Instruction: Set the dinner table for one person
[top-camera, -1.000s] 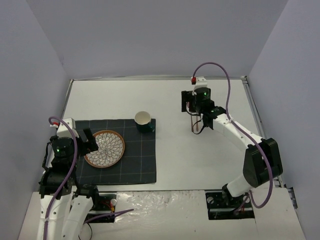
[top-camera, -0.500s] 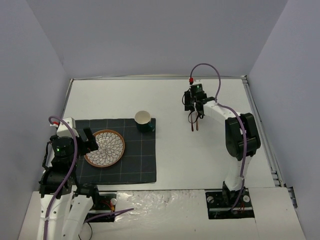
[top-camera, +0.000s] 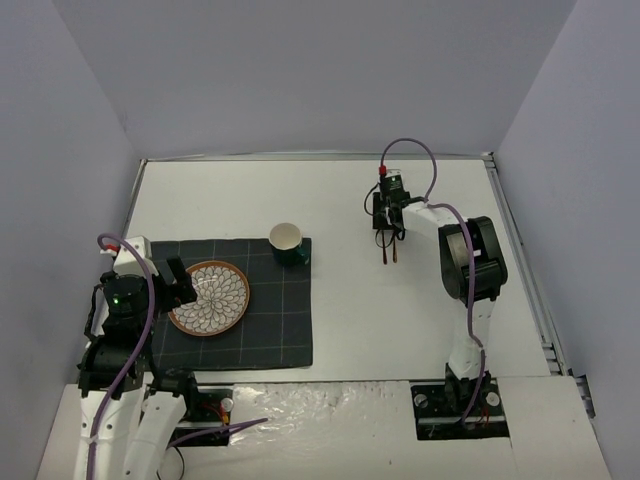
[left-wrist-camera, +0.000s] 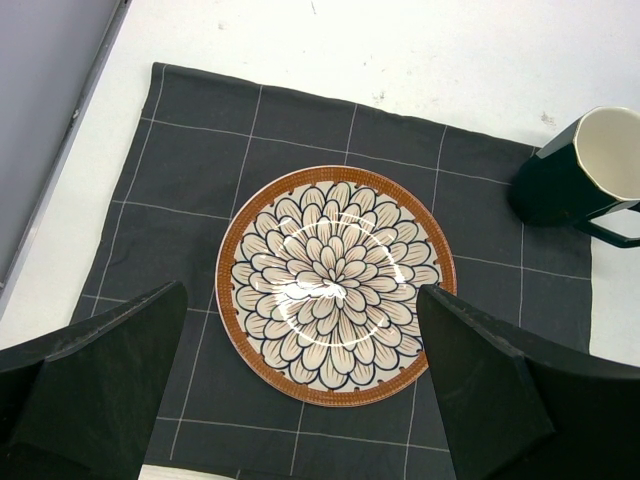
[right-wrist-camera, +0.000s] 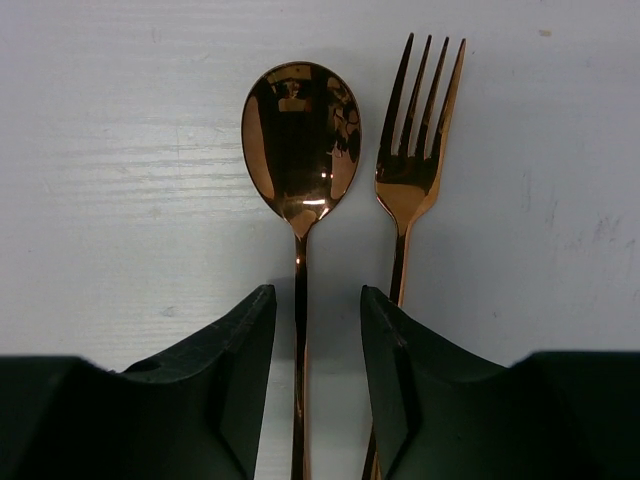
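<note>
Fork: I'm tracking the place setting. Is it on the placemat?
No, the fork lies beside the spoon on the bare white table.

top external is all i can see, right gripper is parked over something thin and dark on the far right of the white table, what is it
Observer: Two pieces lie there: a copper-coloured metal spoon and a matching fork. They are side by side on the white tabletop, with their heads apart.
Operator: which one is lined up between the fingers
Observer: The spoon. Its handle runs between the fingers of the right gripper, with a gap visible on each side, so nothing is clamped. The fork's handle lies outside the gap and disappears behind one finger.
</note>
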